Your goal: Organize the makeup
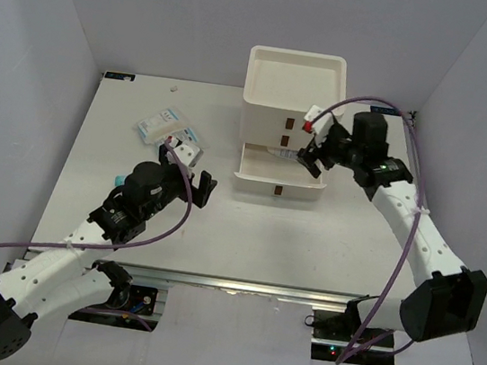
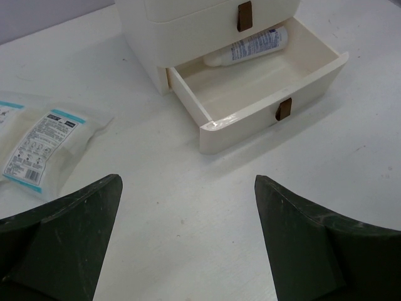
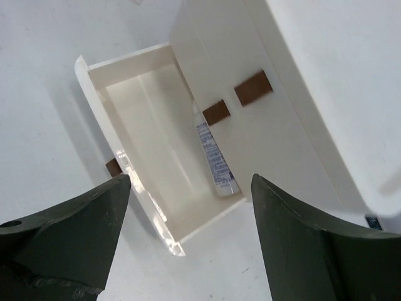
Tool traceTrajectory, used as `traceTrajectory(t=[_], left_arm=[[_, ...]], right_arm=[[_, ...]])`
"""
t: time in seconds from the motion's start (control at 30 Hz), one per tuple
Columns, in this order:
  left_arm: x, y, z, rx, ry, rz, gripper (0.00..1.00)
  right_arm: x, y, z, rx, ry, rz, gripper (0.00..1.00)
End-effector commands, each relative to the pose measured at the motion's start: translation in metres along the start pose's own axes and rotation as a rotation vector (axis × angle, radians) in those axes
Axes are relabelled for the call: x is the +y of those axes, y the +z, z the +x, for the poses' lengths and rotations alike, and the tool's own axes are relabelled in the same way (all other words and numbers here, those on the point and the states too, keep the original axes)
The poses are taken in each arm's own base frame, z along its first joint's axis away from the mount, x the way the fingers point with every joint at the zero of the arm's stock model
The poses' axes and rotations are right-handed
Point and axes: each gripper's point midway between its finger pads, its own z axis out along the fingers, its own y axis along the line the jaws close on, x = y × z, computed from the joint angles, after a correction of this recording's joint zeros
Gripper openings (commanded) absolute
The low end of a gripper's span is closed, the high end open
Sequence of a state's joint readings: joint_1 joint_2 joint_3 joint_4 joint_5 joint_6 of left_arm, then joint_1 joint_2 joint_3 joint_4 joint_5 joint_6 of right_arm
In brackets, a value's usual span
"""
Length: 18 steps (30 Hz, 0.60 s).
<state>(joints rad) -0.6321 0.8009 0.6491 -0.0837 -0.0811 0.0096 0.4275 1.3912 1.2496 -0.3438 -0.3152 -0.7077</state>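
Note:
A white tube with blue print [image 2: 250, 45] lies at the back of the open bottom drawer [image 2: 326, 68] of the white drawer box [image 1: 293, 90]. It also shows in the right wrist view [image 3: 213, 153] and from above [image 1: 282, 154]. Clear packets with white-blue contents [image 1: 169, 131] lie on the table to the left; one shows in the left wrist view [image 2: 44, 147]. My right gripper [image 1: 309, 155] [image 3: 190, 179] is open and empty above the drawer's right end. My left gripper [image 1: 192, 175] [image 2: 187, 182] is open and empty over bare table left of the drawer. No sponges are in view.
The box's two upper drawers are shut, with brown handles [image 3: 254, 88]. A small white bit [image 1: 175, 88] lies near the table's back edge. White walls surround the table.

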Motion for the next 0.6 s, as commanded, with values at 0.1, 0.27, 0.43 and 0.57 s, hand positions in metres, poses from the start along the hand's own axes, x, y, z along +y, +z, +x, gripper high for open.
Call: traceTrajectory(t=[0.1, 0.27, 0.43, 0.57], left_arm=[[0.016, 0.018, 0.029, 0.126, -0.283, -0.089, 0.96], [0.036, 0.019, 0.057, 0.211, -0.668, -0.218, 0.96], [0.095, -0.003, 0.100, 0.262, -1.098, -0.609, 0.96], [0.134, -0.028, 0.134, 0.319, -1.339, -0.928, 0.98]], right_arm=[[0.080, -0.041, 0.042, -0.189, 0.454, -0.368, 0.82], [0.067, -0.066, 0.044, -0.261, 0.490, -0.293, 0.85], [0.063, -0.076, 0.045, -0.287, 0.482, -0.236, 0.87], [0.057, -0.082, 0.049, -0.284, 0.478, -0.193, 0.87]])
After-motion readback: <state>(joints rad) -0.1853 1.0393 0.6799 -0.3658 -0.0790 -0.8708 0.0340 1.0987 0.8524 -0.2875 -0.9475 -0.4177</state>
